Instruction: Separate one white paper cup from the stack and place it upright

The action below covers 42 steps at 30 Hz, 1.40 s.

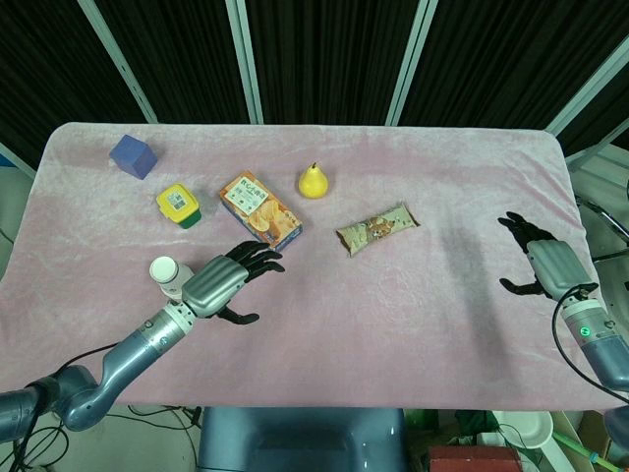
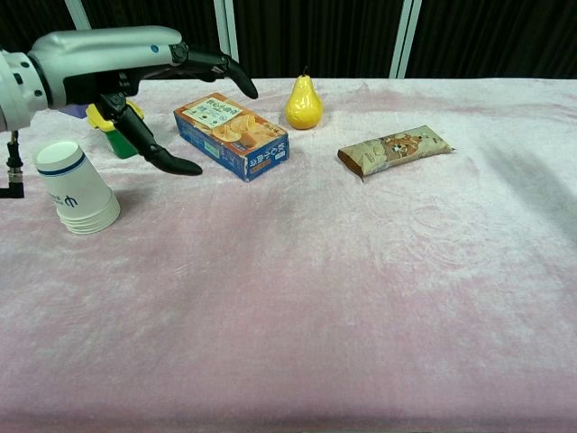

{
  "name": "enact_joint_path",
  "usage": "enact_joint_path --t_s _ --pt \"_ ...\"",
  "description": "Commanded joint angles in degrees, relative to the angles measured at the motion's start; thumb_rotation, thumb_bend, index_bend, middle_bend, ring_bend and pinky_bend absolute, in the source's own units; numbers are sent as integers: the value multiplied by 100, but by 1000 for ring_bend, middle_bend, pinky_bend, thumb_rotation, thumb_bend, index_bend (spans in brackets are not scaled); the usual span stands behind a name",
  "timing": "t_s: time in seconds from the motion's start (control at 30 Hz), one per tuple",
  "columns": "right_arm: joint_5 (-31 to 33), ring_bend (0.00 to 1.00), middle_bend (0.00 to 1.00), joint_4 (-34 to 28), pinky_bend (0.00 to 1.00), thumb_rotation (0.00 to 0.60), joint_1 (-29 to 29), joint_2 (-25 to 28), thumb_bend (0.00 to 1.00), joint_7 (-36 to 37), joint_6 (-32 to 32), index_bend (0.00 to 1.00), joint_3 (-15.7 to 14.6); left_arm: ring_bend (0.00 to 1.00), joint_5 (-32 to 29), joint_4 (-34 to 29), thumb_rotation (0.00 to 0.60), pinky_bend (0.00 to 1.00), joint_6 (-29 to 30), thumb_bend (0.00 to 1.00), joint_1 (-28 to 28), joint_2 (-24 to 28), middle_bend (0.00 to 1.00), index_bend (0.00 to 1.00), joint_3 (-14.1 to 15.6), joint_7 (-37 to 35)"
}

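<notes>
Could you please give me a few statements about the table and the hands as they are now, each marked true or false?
1. The cup stack stands rim down. True.
2. The left hand grips the cup stack. False: it is open and holds nothing, with the stack beside it.
3. The pear stands upright on the cloth. True.
4. The snack bar lies on top of the orange box. False: they lie apart on the cloth.
5. The right hand holds a single cup. False: it is empty.
</notes>
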Motion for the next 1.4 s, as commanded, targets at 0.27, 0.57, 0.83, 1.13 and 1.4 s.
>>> enact_joint_path --t_s 0.27,0.57,0.83,1.13,1.4 --pt "-68 111 0 -33 175 600 55 -75 162 -79 117 0 -93 0 -180 0 600 52 80 192 -97 -170 112 202 109 281" --pt "49 111 0 -276 175 600 36 -23 162 -211 102 0 -151 0 -185 -49 600 52 247 192 -71 -38 112 202 192 364" --pt "60 111 0 -368 175 600 -8 14 163 -244 151 0 -225 0 -264 -257 600 51 748 182 213 321 111 202 322 1203" --pt "59 111 0 -599 175 600 -300 146 162 -415 493 0 -365 0 -988 -747 600 50 1006 162 709 1067 94 192 581 1946" --pt "75 111 0 -671 175 600 -355 150 163 -637 562 0 -393 0 -1386 -219 600 40 656 158 778 1244 83 189 650 1528"
